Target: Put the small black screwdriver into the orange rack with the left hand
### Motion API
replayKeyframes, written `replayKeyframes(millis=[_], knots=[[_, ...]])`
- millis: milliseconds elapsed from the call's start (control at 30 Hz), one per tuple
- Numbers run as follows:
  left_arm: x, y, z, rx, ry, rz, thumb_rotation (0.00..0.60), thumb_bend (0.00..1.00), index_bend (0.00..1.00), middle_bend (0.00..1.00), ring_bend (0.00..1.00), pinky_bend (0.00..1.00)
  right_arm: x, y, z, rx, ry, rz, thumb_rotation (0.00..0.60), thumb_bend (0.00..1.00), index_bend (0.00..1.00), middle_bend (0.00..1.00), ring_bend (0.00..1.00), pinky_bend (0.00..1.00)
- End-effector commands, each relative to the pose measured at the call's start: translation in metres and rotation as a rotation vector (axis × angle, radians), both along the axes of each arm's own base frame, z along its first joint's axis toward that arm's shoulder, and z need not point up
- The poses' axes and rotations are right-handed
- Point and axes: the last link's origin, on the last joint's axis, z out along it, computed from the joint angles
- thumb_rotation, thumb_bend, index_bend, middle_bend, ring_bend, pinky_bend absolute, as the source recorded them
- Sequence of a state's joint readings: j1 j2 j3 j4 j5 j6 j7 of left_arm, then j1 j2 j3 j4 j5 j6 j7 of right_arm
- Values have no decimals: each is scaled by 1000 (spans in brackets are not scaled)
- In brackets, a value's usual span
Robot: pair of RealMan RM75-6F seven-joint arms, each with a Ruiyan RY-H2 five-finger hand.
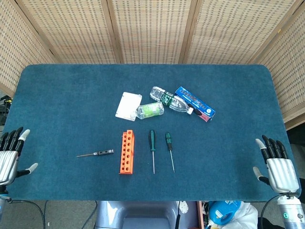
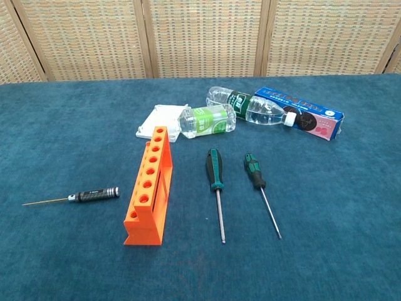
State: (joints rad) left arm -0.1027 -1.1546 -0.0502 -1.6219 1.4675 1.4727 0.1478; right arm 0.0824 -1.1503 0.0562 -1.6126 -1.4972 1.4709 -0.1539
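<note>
Left hand [image 1: 9,155] open, empty, at table's [image 1: 62,105] left edge. Screwdriver [image 1: 97,153] lies flat beside rack [image 1: 127,152]. Risk: thin shaft rolls from fingers; misaligned tip misses hole, topples rack.

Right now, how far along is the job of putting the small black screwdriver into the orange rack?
Nothing looks done yet. The small black screwdriver lies flat on the table, left of the orange rack, whose holes are empty. The left hand is open at the table edge, holding nothing. Reaching, picking up and inserting are all left.
</note>
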Motion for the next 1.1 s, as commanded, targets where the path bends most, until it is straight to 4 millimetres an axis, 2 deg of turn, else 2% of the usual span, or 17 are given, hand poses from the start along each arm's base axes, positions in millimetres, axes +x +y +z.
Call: replayKeyframes(millis=[33, 267, 500, 633, 867, 1100], knots=[[1, 1, -2, 0, -2, 1, 600, 113, 88, 0, 0, 0, 0, 0, 1, -1, -2, 0, 600, 281, 57, 0, 0, 0], [8, 6, -10, -16, -38, 3, 600, 120, 177, 0, 0, 0, -1, 0, 1, 1, -5, -9, 600, 281, 57, 0, 0, 0], [41, 38, -24, -99, -74, 8, 600, 155, 216, 0, 0, 0, -1, 0, -2, 9, -3, -11, 600, 281, 57, 0, 0, 0], [50, 48, -32, -138, -69, 23, 600, 161, 257, 0, 0, 0, -1, 0, -1, 7, -5, -14, 600, 281, 57, 0, 0, 0], [63, 66, -59, -200, -65, 41, 600, 198, 344, 0, 0, 0, -1, 0, -1, 8, -7, -12, 600, 281, 57, 0, 0, 0], [80, 84, -93, -235, -88, 58, 600, 211, 375, 0, 0, 0, -1, -1, -1, 11, -11, -12, 600, 281, 57, 0, 0, 0]])
